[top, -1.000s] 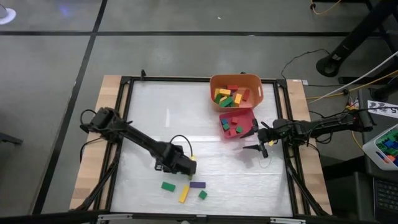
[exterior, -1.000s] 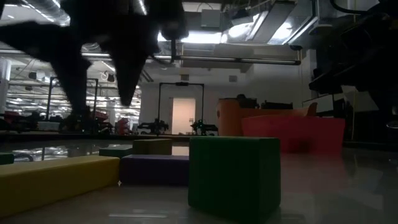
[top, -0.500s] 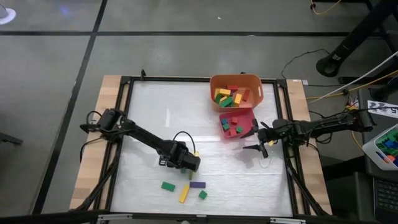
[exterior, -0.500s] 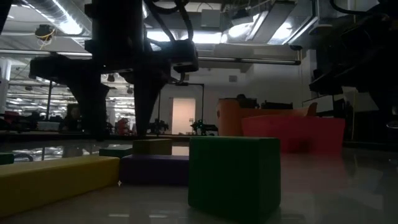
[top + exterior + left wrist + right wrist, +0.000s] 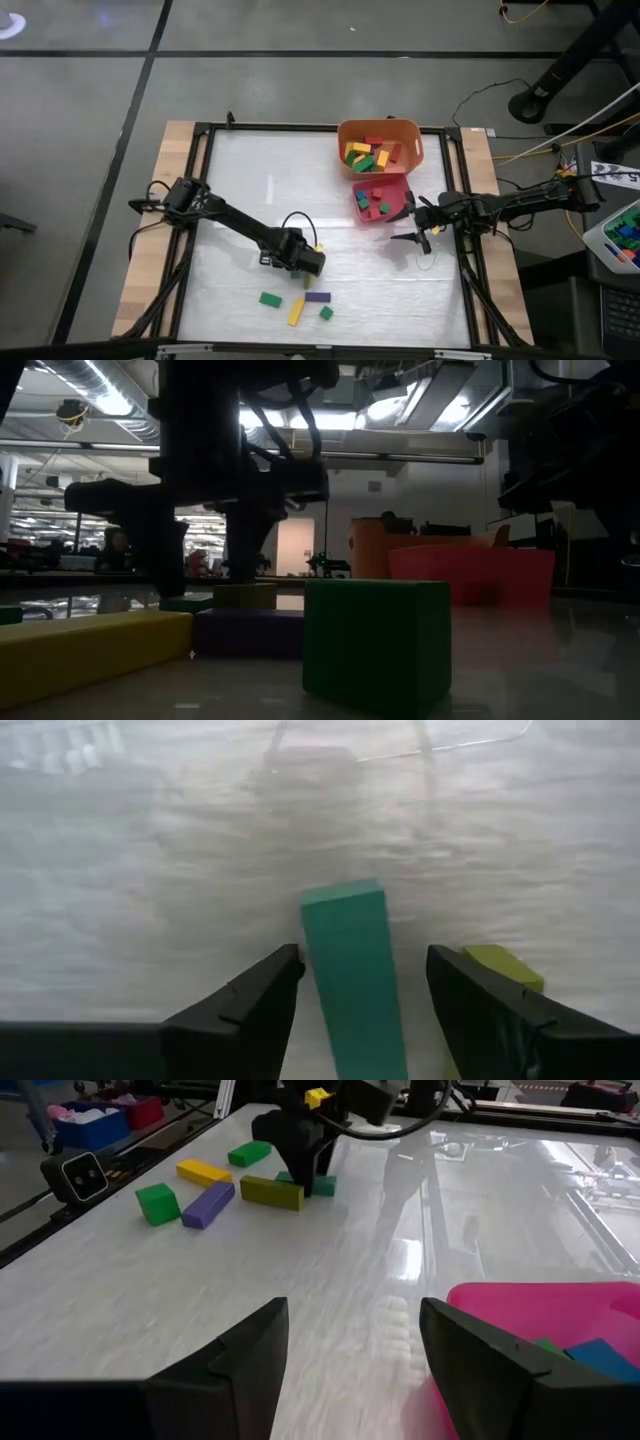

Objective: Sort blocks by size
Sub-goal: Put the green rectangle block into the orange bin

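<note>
My left gripper is open and low over the table's near middle. Its fingers stand on either side of a teal-green bar that lies flat on the table, without touching it. An olive-yellow bar lies just beside one finger. Nearer the front edge lie a green bar, a yellow bar, a purple bar and a green cube. My right gripper is open and empty, beside the pink tray.
An orange bin holding several blocks stands at the far right of the table. The pink-red tray with several small cubes stands just in front of it. The table's left and far-left surface is bare.
My left gripper has moved a little toward the table's right edge and come down, so its fingers now stand around the teal-green bar. The blocks have not moved.
</note>
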Controlling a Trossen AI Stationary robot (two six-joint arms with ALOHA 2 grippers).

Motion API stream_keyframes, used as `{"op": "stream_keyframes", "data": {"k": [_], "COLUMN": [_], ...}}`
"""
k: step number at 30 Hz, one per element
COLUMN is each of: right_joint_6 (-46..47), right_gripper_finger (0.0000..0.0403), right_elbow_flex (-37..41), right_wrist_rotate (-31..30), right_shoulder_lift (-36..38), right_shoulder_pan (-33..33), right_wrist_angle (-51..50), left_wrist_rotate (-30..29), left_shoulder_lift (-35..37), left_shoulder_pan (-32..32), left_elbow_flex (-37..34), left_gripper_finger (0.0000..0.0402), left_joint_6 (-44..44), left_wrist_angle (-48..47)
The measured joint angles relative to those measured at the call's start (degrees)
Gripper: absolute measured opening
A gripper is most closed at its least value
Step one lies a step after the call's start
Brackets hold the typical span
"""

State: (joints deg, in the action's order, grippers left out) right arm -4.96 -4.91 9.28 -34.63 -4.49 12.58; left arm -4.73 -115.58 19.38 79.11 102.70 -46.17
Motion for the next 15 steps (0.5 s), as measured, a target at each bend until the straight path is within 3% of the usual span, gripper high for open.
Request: {"op": "stream_keyframes", "data": {"k": [4,9,15], "right_joint_6": [0.0,0.0,-0.1], "right_gripper_finger": [0.0227,0.0227,0.0227], "right_elbow_flex": [0.0,0.0,0.0], "right_wrist_rotate": [0.0,0.0,0.0], "right_shoulder_lift": [0.0,0.0,0.0], "right_shoulder_pan": [0.0,0.0,0.0], "right_wrist_angle": [-0.3,-0.3,-0.3], "left_wrist_rotate": [0.6,1.2,0.0], "left_shoulder_lift": [-0.3,0.2,2.4], "left_shoulder_pan": [-0.1,-1.1,-6.3], "left_elbow_flex": [0.0,0.0,-0.1], "left_gripper_finger": [0.0171,0.0080,0.0076], "left_joint_6": [0.0,-2.5,-11.7], "left_wrist_angle": [-1.0,-1.4,1.7]}}
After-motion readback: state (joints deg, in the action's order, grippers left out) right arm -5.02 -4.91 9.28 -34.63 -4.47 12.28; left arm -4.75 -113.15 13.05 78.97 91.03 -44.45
